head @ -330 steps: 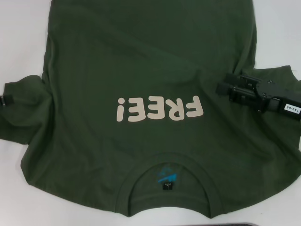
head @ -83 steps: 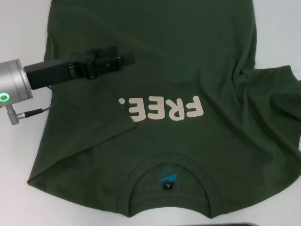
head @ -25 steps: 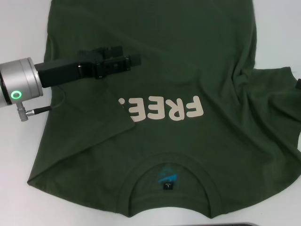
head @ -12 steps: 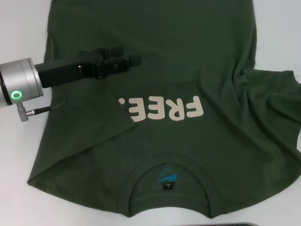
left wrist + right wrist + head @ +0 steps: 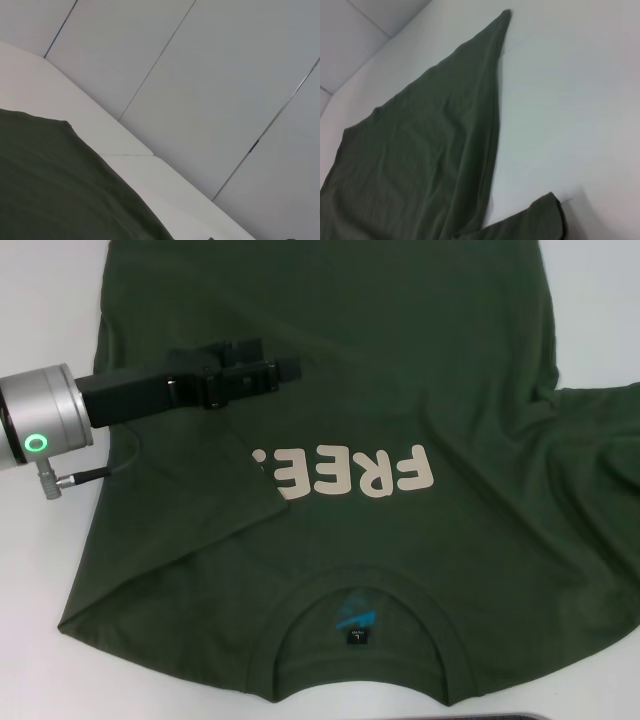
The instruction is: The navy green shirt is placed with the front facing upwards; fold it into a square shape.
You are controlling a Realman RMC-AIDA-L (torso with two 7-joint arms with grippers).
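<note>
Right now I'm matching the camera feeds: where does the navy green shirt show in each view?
Head view: navy green shirt fills most of the picture, left gripper over it.
Left wrist view: shirt in the lower corner.
Right wrist view: shirt across the left half.
Shared landmark: white table.

Silver wrist cylinder [image 5: 45, 425], green ring light [image 5: 37, 443], black tool [image 5: 262, 375]

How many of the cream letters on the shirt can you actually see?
4: on the navy green shirt, the cream letters F, R, E and part of another E show. A folded flap covers the rest.
</note>
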